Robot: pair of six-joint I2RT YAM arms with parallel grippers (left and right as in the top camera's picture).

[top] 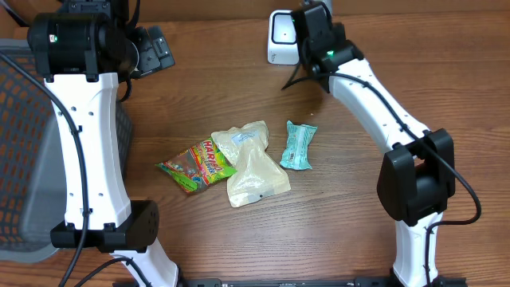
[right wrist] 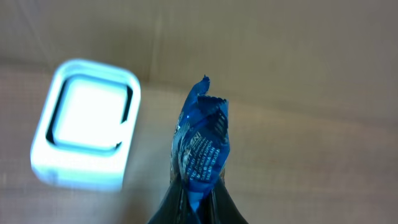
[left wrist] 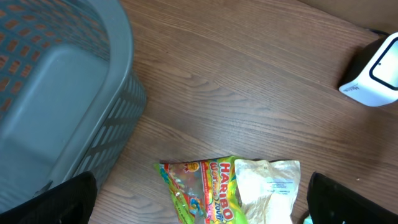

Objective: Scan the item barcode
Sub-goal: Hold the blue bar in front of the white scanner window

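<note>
Blue packet (right wrist: 200, 146) is clamped in the right gripper (right wrist: 198, 193), its crimped end sticking out past the fingertips, just beside the white scanner (right wrist: 87, 124) at the back of the bench (top: 207, 88). Left gripper (left wrist: 202, 202) stands wide apart, holding nothing, above a candy bag (left wrist: 199, 186) and a pale pouch (left wrist: 267, 186). Teal packet (top: 298, 146) lies near the pouch. Grey basket (left wrist: 56, 93) sits at the left.

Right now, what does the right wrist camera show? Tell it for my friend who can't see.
The right gripper is shut on a crinkled blue wrapper with small white print, held up in front of the brown table. To its left sits the white scanner, its window rimmed in black.
</note>
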